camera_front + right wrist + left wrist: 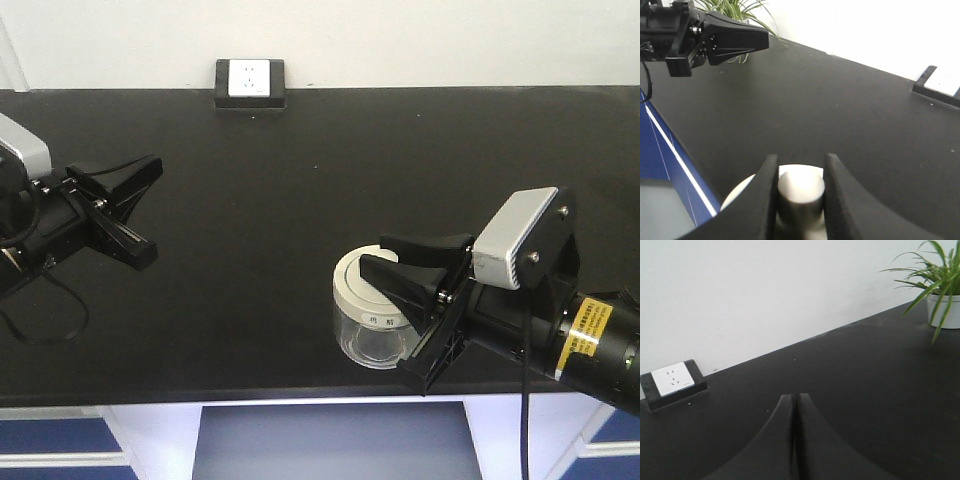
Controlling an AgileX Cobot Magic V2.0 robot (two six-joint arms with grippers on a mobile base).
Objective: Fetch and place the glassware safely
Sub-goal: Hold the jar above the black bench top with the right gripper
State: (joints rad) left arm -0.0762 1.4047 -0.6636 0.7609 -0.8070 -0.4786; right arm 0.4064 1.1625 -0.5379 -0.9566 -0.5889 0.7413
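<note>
Your right gripper [378, 255] sits over the jar [368, 338] at the near edge of the table [300, 180], right of centre. The right wrist view shows the grip: jaws narrow, pinching the grey knob [800, 192] on the cream lid [740, 195]. Your left gripper [148, 167] hangs at the left holding nothing. Its wrist view shows the jaws pressed together, the socket [672, 380] and a potted plant [942, 295]. The front view misses the plant.
</note>
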